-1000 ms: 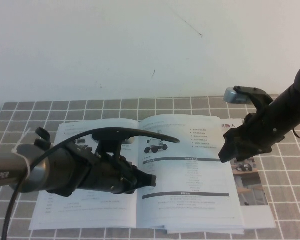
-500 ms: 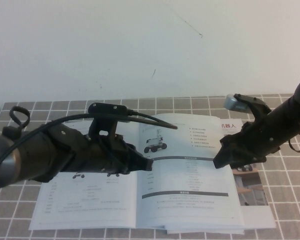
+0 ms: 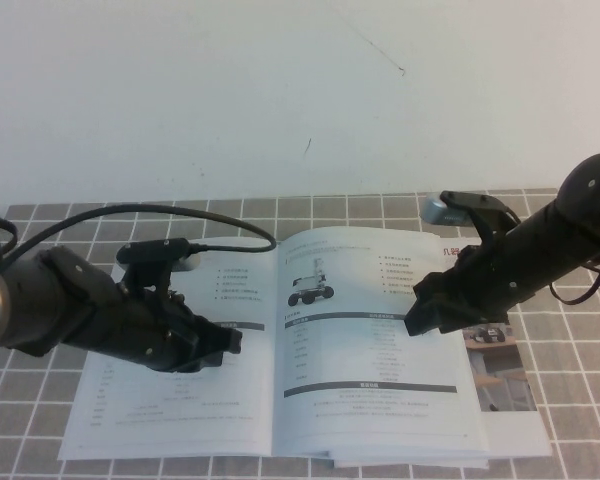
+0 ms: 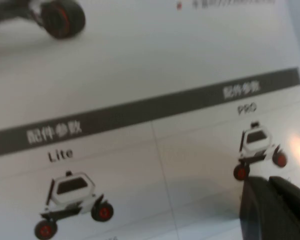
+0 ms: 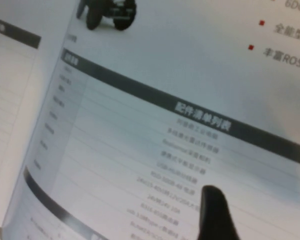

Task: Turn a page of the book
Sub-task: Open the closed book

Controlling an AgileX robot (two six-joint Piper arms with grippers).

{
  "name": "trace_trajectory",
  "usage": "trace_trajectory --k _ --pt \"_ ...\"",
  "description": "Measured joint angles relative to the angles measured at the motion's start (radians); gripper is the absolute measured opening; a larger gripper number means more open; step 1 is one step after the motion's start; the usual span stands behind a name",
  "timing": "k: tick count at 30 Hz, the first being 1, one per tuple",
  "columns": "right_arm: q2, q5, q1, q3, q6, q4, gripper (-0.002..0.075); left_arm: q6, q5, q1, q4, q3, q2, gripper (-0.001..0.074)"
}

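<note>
The book point(image 3: 310, 350) lay open and flat on the grey tiled counter point(image 3: 40, 250), near its front edge and roughly midway between the left and right sides, its spine running from front to back. The page point(image 3: 375, 340), a white sheet with a small wheeled robot picture at its top, bullet text and dark-bar tables, lay flat as the right-hand leaf of the spread. The left gripper point(image 3: 225, 345) hovered over the left-hand leaf, toward the left side of the counter; in the left wrist view only a dark fingertip point(image 4: 277, 210) showed above pictures of two small white vehicles labelled Lite and PRO, and whether its fingers were apart or together could not be told. The right gripper point(image 3: 425, 315) hung over the outer part of the page, toward the right side of the counter; the right wrist view showed a single dark fingertip point(image 5: 215, 212) just above a printed table, contact with the paper uncertain, and its opening likewise could not be told. A second booklet point(image 3: 505, 390) lay beneath the book, projecting at the right.
</note>
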Motion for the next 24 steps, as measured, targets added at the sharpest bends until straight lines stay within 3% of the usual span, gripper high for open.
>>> trace_trajectory --k 24 --pt "0.030 0.043 0.000 0.000 0.060 -0.104 0.0388 0.000 0.009 0.002 -0.009 -0.005 0.054 -0.0004"
